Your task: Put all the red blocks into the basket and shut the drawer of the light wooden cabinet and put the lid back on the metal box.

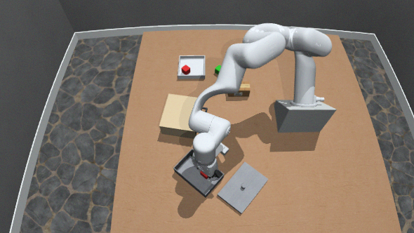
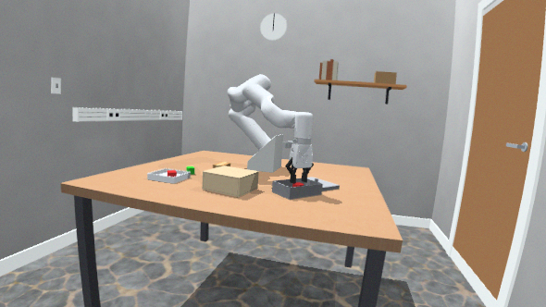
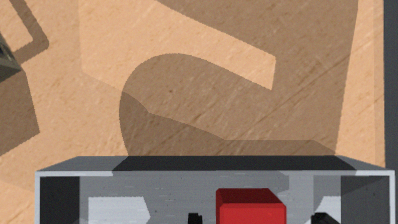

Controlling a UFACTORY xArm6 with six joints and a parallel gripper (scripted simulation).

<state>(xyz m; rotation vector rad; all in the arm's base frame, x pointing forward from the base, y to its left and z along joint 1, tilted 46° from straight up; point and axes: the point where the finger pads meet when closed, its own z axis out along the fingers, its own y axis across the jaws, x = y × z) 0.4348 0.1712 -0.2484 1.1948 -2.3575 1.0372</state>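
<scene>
Inside the open metal box (image 1: 184,170), at the near side of the desk (image 1: 316,182), a red block (image 3: 250,206) lies on the floor with the gripper (image 2: 299,178) lowered over it. The fingers (image 2: 292,175) are spread to either side of the block and grasp nothing yet.

The box is shallow and its walls stand close by, so a finger may catch on a wall or on the box floor as the gripper comes down. If the block sits off-centre between the fingers, closing could push it aside or pinch only a corner, and it might then slip out on the lift. A snag on the rim could also drag the box itself.

By count:
- red blocks in view: two, this one and another (image 1: 185,69) already in the basket (image 1: 201,67) at the far left;
- green blocks: one (image 1: 217,69), just right of the basket;
- baskets: one;
- light wooden cabinets: one (image 1: 175,112), drawer apparently shut;
- metal boxes: one, its lid (image 1: 254,179) lying on the desk to its right;
- small wooden pieces (image 1: 244,86) beyond the arm: one, what it is I cannot tell.
</scene>
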